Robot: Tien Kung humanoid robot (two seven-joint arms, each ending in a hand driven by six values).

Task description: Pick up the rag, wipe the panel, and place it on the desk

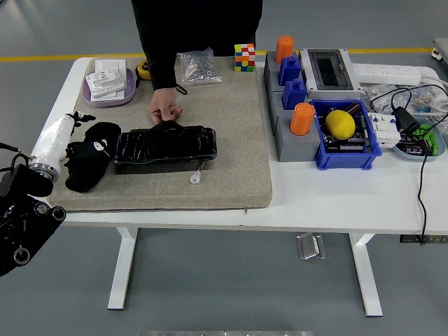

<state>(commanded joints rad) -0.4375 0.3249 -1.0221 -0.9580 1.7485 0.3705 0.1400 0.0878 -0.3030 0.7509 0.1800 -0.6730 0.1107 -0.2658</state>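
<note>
A black panel [166, 148] lies on the beige mat [231, 140], left of its middle. A person's hand [164, 112] at the far side holds the panel's back edge. Just left of the panel lies a black rag [85, 171] with a small white tag. My left hand [94, 134], black at the end of a white forearm [54, 140], is held above the mat, just beyond the rag's upper left. The black fingers show against the beige mat, and they do not grasp the cloth. My right arm is out of view.
A purple dish with white parts [108, 87] and a bag of screws [198, 68] sit at the back left. At the right are a colour cube [244, 57], grey and blue blocks with orange cylinders [301, 119], a blue bin with a yellow ball [341, 124], and cables [420, 140].
</note>
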